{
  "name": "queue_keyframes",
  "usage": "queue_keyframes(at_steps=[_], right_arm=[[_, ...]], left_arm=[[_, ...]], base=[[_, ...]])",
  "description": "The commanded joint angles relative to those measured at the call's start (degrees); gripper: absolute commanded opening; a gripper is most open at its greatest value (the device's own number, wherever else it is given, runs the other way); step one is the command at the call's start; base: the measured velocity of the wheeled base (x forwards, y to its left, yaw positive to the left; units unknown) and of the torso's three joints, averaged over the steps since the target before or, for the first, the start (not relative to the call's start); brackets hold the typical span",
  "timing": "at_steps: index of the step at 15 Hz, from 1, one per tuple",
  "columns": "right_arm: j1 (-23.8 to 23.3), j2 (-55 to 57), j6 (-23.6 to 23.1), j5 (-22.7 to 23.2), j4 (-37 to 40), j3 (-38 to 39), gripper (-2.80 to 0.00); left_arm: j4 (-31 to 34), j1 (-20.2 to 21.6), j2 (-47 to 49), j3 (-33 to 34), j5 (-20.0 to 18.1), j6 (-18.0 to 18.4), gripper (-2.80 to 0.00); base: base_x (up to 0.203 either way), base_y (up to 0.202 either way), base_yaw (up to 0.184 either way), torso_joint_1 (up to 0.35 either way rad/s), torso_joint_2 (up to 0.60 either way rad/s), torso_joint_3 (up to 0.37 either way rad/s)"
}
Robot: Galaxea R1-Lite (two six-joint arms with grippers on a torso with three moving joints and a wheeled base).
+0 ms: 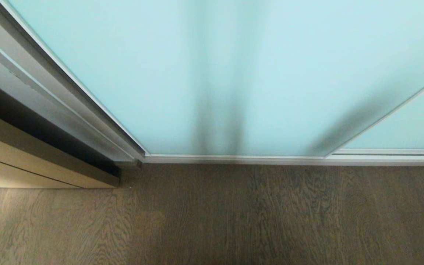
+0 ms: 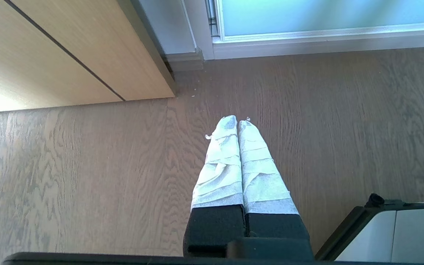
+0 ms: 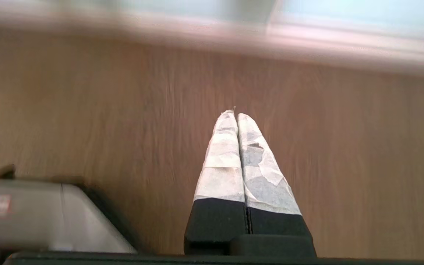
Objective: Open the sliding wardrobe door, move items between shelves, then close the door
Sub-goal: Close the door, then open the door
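Note:
The sliding wardrobe door (image 1: 212, 73), a frosted pale aqua glass panel in a thin white-silver frame, fills the upper head view and stands shut down to its floor rail (image 1: 234, 159). Dark shapes show dimly through the glass. A second aqua panel (image 1: 410, 129) overlaps it at the right. The items and the shelves are hidden behind the door. My left gripper (image 2: 237, 119) hangs shut and empty over the wood floor, near the door's lower corner (image 2: 219, 38). My right gripper (image 3: 236, 115) is shut and empty too, pointing level toward the door, above the floor.
A tan wood panel (image 1: 20, 162) stands left of the wardrobe frame (image 1: 68, 106), also in the left wrist view as tan wood panel (image 2: 68, 55). Brown wood floor (image 1: 234, 221) spreads in front. Parts of my base (image 2: 399, 232) and base (image 3: 31, 213) show low in the wrist views.

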Motion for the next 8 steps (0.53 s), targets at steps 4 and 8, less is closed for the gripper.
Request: queue_keyframes(at_steps=[4, 8], right_arm=[[-0.1, -1.47, -0.82, 1.17, -0.43, 2.1, -2.8], [-0.1, -1.47, -0.02, 1.14, -0.6, 2.1, -2.8]], left_arm=[[0.02, 0.01, 0.07, 0.09, 0.0, 0.04, -2.8], [0.02, 0.01, 0.07, 0.09, 0.0, 0.04, -2.8]], base=[[0.0, 0.0, 0.0, 0.0, 0.0, 0.0], [0.0, 0.0, 0.0, 0.0, 0.0, 0.0]])
